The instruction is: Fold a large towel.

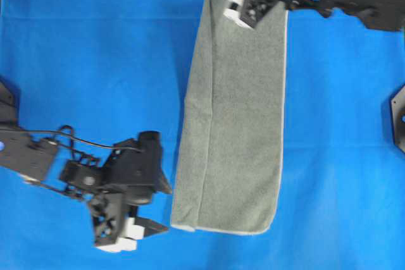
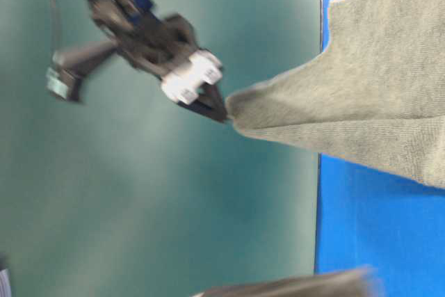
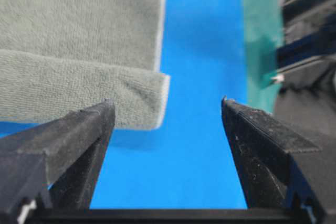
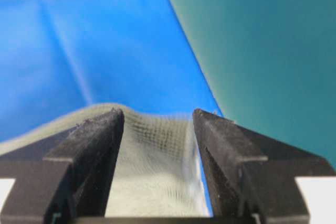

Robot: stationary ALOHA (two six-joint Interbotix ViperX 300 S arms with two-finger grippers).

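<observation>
The towel (image 1: 233, 118) lies folded into a long narrow strip on the blue surface (image 1: 95, 61), its folded edge running along one long side and its pale hem along the other. The left hand (image 1: 140, 231) sits just beside the towel's near corner, apart from it, with its jaws spread and nothing between them; the left wrist view shows the doubled corner of the cloth ahead of one finger (image 3: 79, 140) and bare blue between the two. The right hand (image 1: 235, 6) is over the towel's far end. Its jaws stand apart as well, yet cloth rises between them in the right wrist view, and the table-level view shows the towel's corner drawn up to a point at the fingertips, so I judge the fabric may be snagged there rather than gripped. That is the main risk: if the right hand moves off while the terry clings, it could drag the far end and spoil the fold, or skew the strip. The left hand, moving close to the near corner, could also nudge the layers out of line. No containers appear in any view; there is only the towel on the surface.
</observation>
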